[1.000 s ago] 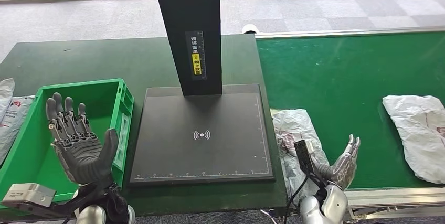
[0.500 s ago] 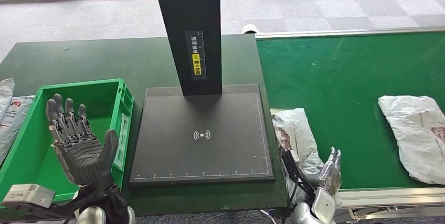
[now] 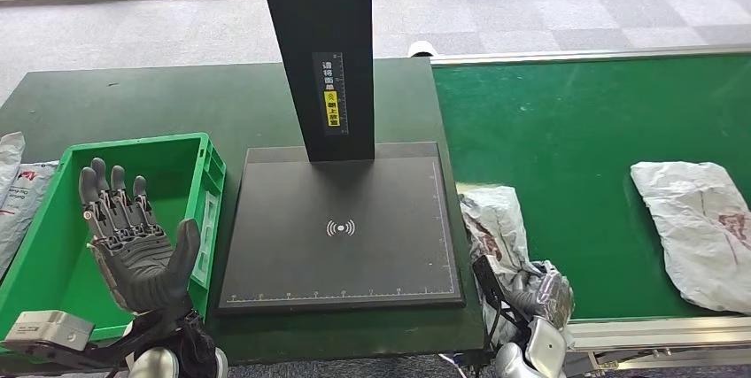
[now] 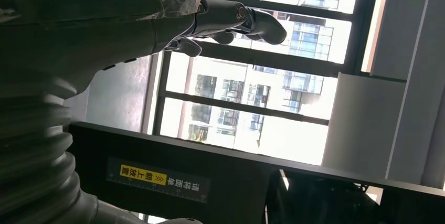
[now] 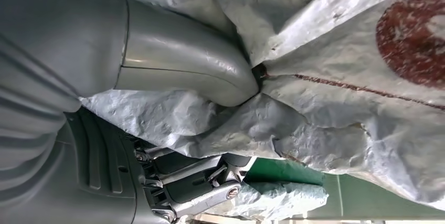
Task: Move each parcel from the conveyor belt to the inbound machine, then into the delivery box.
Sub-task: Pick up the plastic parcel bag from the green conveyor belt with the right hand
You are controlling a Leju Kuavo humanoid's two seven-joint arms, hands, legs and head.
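Fingers of right hand (image 3: pixel 542 294), spread a second ago, now curl around near parcel (image 3: pixel 496 223) at conveyor belt (image 3: pixel 576 121) edge | left hand (image 3: pixel 133 241) splayed, holding nothing, above green delivery box (image 3: pixel 208 165) | second parcel (image 3: pixel 700 227) farther right on the belt, slightly nearer.

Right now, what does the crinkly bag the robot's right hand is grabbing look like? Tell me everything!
The parcel is a soft, pale grey plastic mailer, very wrinkled, with dark red printing on it. It lies on the near left corner of the green conveyor belt, beside the black scanner platform. The right hand grips its near end; in the right wrist view the thumb and fingers bunch the plastic into folds.
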